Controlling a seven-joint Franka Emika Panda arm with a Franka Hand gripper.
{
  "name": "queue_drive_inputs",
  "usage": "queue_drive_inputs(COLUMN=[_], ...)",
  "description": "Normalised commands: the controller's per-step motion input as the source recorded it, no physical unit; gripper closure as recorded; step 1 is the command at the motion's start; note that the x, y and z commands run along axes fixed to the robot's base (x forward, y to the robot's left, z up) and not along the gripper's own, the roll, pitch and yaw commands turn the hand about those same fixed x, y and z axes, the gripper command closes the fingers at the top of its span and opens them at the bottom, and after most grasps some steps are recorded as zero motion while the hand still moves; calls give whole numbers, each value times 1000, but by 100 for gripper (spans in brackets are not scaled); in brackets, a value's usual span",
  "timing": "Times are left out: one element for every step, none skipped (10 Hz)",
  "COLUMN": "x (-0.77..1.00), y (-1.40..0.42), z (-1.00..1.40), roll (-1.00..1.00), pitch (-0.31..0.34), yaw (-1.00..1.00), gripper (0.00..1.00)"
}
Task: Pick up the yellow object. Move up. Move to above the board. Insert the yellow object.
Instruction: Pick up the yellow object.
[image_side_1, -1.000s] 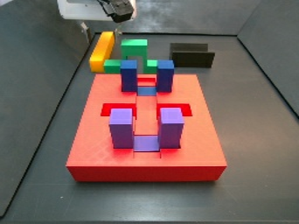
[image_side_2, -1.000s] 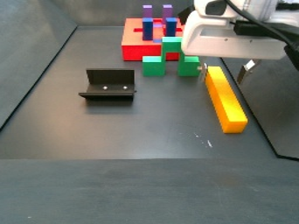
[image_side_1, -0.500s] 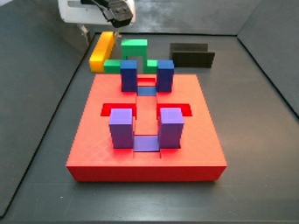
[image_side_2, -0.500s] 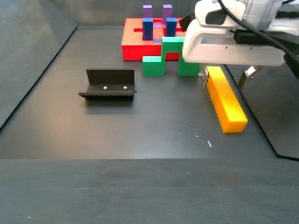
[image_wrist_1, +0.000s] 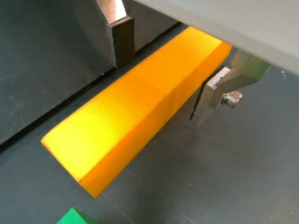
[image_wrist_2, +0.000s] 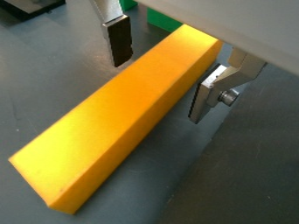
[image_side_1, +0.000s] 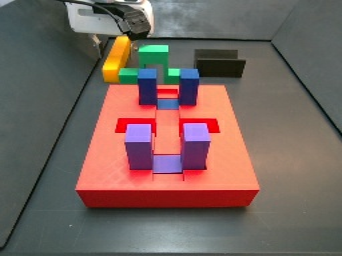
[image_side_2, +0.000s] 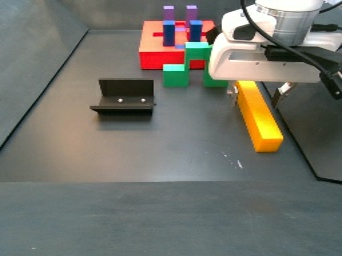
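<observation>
The yellow object (image_side_2: 259, 118) is a long orange-yellow bar lying flat on the dark floor, beside the board's far end (image_side_1: 118, 57). My gripper (image_side_2: 262, 88) is low over the bar's middle and stands open astride it. In both wrist views the bar (image_wrist_1: 140, 101) (image_wrist_2: 128, 114) runs between the fingers, and a gap shows on each side. One dark-padded finger (image_wrist_1: 122, 39) (image_wrist_2: 117, 39) is on one side and a silver one (image_wrist_2: 208, 92) on the other. The board (image_side_1: 114, 175) is a red slab carrying blue and purple uprights.
Green blocks (image_side_2: 175, 74) (image_side_2: 215, 74) sit between the board (image_side_2: 152, 40) and the bar, one close to the gripper. The dark fixture (image_side_2: 123, 97) stands apart on the floor (image_side_1: 219, 63). Raised walls edge the floor near the bar.
The gripper has come down over the bar's middle, so its fingers now flank the bar. The bar has not moved.
</observation>
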Motion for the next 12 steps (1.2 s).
queue_drive_inputs(x=[0, 0, 0, 0, 0, 0, -29, 0, 0, 0, 0, 0], y=[0, 0, 0, 0, 0, 0, 0, 0, 0, 0, 0, 0], z=[-129, -214, -177, -151, -146, -69, 0, 0, 0, 0, 0, 0], roll=[4, 20, 14, 14, 20, 11, 11, 0, 0, 0, 0, 0], pitch=[0, -14, -4, 0, 0, 0, 0, 0, 0, 0, 0, 0], yaw=[-31, -17, -17, -17, -20, -17, 0, 0, 0, 0, 0, 0], gripper=[0, 0, 0, 0, 0, 0, 0, 0, 100, 100, 100, 100])
